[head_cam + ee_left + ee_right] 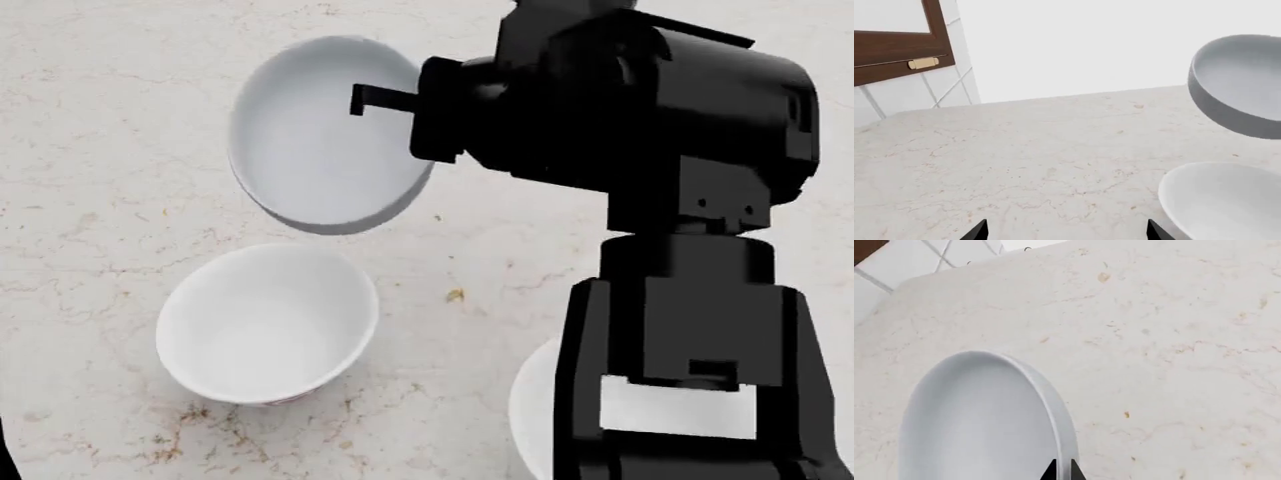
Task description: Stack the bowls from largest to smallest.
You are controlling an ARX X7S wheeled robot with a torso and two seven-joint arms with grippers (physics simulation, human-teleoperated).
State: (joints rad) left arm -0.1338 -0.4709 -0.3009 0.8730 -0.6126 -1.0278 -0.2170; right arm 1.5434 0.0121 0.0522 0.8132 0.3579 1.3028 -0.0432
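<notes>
My right gripper [1061, 472] is shut on the rim of the pale grey bowl [981, 420] and holds it tilted above the counter. In the head view this grey bowl [320, 140] hangs at the top, with the gripper [363, 100] at its right rim. A white bowl [267, 320] stands on the counter just below it. Another white bowl [534, 410] is mostly hidden behind my right arm. My left gripper [1066, 232] is open and empty, low over bare counter. In its view, the grey bowl [1241, 85] and a white bowl [1227, 200] are at one side.
The bowls are over a beige marble counter [107, 150]. A tiled wall [934, 90] and a dark wood cabinet door with a brass handle [923, 63] stand at the counter's far end. My right arm [667, 200] fills the head view's right side.
</notes>
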